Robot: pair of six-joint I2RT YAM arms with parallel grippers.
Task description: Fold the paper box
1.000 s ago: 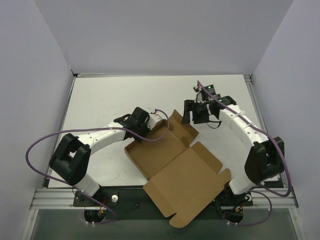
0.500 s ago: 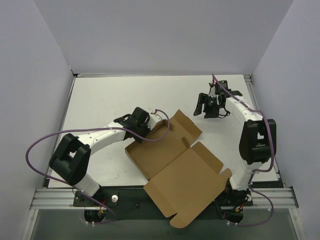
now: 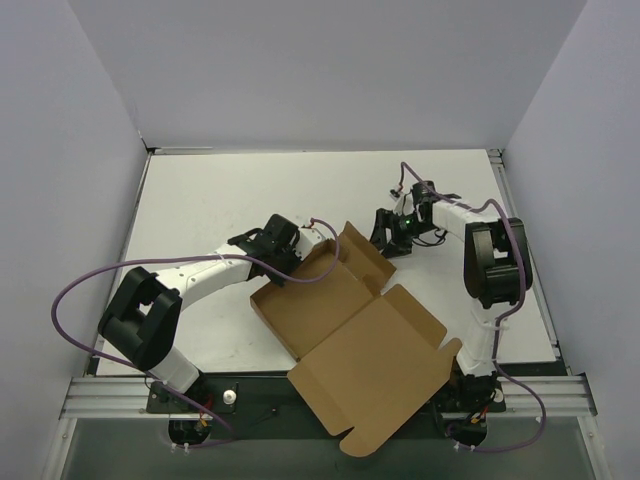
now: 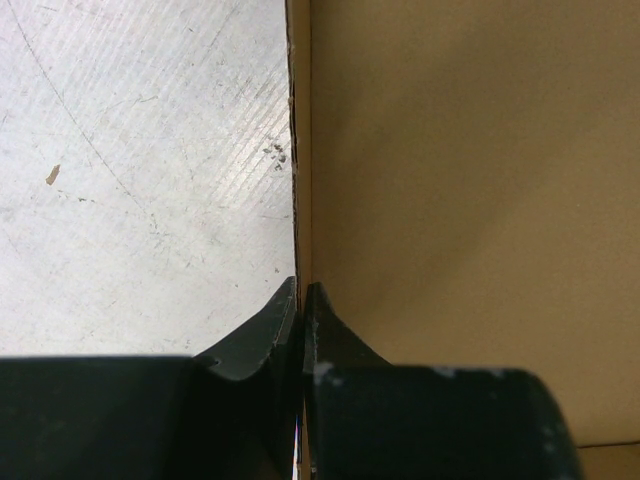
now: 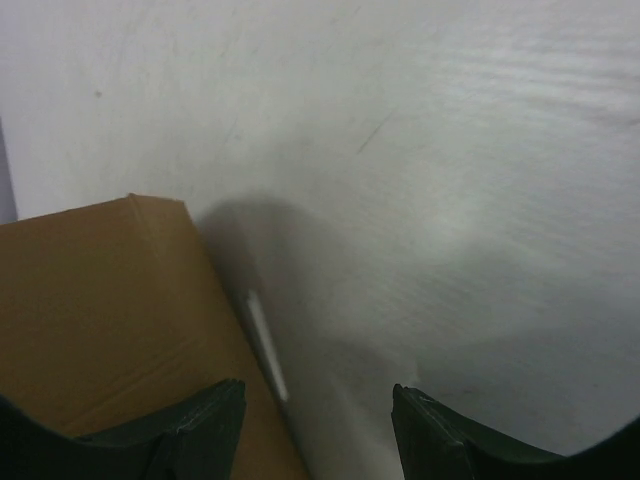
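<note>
The paper box point(image 3: 335, 320) is brown cardboard lying half folded in the middle of the table, its big lid panel point(image 3: 372, 368) spread flat toward the near edge. My left gripper point(image 3: 290, 264) is shut on the box's upright back-left wall; in the left wrist view the jaws point(image 4: 302, 300) pinch that thin wall edge point(image 4: 300, 180). My right gripper point(image 3: 386, 236) is open just behind the raised right flap point(image 3: 362, 252). In the right wrist view one fingertip point(image 5: 195, 425) overlaps the flap point(image 5: 100, 310), and the flap's edge lies inside the gap of the right gripper point(image 5: 318, 400).
White table point(image 3: 210, 200) is walled by grey panels at the back and both sides. A metal rail point(image 3: 120, 395) runs along the near edge by the arm bases. Purple cables loop from both arms.
The right gripper swung away to the back right, then came back down to the box's right flap, its jaws narrowing slightly. The left gripper and the box have stayed put.
</note>
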